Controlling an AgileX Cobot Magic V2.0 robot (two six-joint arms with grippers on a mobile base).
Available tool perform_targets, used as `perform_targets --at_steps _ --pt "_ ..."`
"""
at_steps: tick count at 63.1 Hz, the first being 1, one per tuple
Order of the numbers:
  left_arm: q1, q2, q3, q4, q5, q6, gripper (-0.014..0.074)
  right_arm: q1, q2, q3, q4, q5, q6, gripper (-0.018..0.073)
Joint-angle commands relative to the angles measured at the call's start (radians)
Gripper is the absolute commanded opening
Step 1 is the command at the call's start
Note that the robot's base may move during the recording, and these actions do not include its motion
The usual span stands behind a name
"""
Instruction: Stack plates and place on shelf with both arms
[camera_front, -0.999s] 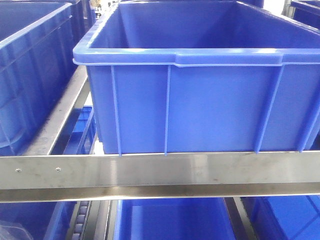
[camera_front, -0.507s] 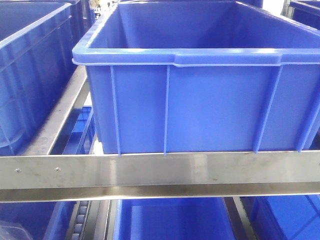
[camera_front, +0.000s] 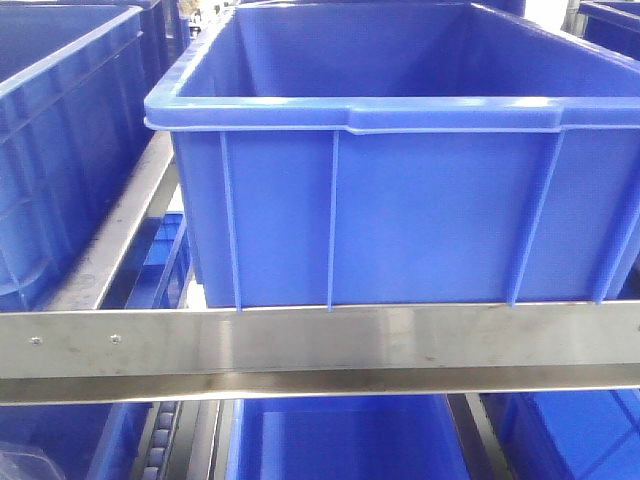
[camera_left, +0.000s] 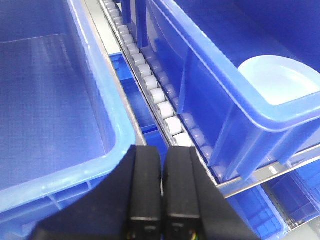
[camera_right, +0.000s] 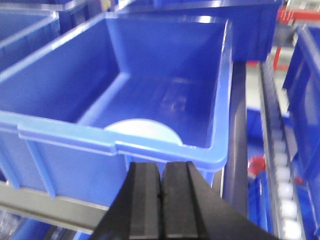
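Note:
A pale bluish-white plate (camera_left: 277, 82) lies inside the blue crate (camera_left: 210, 95) to the right of my left gripper (camera_left: 163, 149). The gripper is shut with nothing between its fingers and hangs over the roller track (camera_left: 150, 87). In the right wrist view the same pale plate (camera_right: 145, 131) shows behind the crate's near wall (camera_right: 85, 165). My right gripper (camera_right: 161, 166) is shut and empty just in front of that wall. I cannot tell whether one plate or a stack lies there. The shelf's steel front rail (camera_front: 320, 340) carries the crate (camera_front: 400, 210). Neither gripper appears in the front view.
Another big blue crate (camera_left: 45, 100) stands left of the roller track, and more crates (camera_front: 340, 440) sit on the level below the rail. A second roller track (camera_right: 282, 175) and a red part (camera_right: 256, 165) lie right of the crate.

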Motion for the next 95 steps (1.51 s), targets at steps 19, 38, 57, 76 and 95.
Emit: perform_targets --at_steps 19,38,57,76,95 --pt "0.002 -0.002 -0.030 0.003 -0.082 -0.008 0.0084 -0.005 0.005 -0.026 -0.002 -0.106 -0.008 0.0056" --pt "0.002 -0.002 -0.030 0.003 -0.082 -0.008 0.0084 -0.006 0.005 -0.020 -0.002 -0.105 -0.006 0.0056" --pt "0.002 -0.002 -0.030 0.003 -0.082 -0.008 0.0084 -0.133 -0.059 0.112 -0.068 -0.158 0.010 0.0056" --pt "0.002 -0.002 -0.030 0.003 -0.082 -0.008 0.0084 -0.218 -0.176 0.320 -0.068 -0.260 0.117 0.0056" --pt "0.002 -0.002 -0.030 0.003 -0.082 -0.008 0.0084 -0.218 -0.207 0.320 -0.068 -0.235 0.118 0.0056"
